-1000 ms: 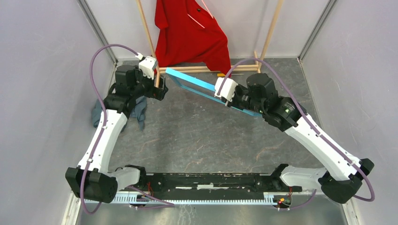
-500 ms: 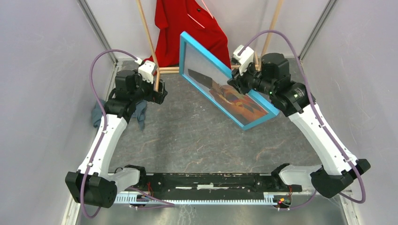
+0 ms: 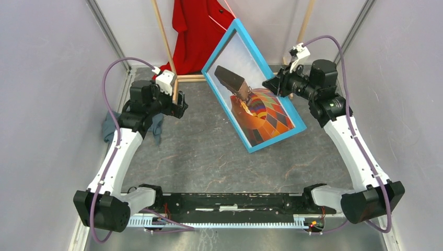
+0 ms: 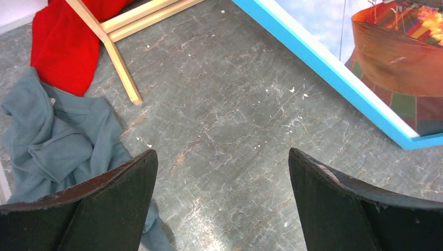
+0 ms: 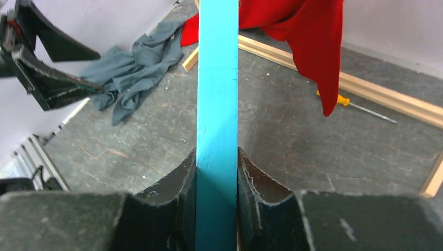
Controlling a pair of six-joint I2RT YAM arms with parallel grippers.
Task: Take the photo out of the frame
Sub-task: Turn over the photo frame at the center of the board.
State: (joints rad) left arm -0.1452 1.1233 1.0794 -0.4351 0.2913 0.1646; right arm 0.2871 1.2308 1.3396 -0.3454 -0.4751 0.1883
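The right pincer [image 5: 217, 162] is clamped on the tilted frame's [image 3: 225, 108] edge, while the nearer-free left pincer [image 4: 222, 157], spread wide, has the photo [image 3: 261, 112] ahead to its right.

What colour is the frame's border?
Light blue; the frame shows it best in the top external view.

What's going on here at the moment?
The right pincer is clamped on the edge of the large light blue picture frame, holding it tilted up with its front toward the overhead camera. The hot-air balloon photo sits inside it, not yet taken out. The left pincer hangs open and empty above the grey table, near a crumpled grey-blue cloth.
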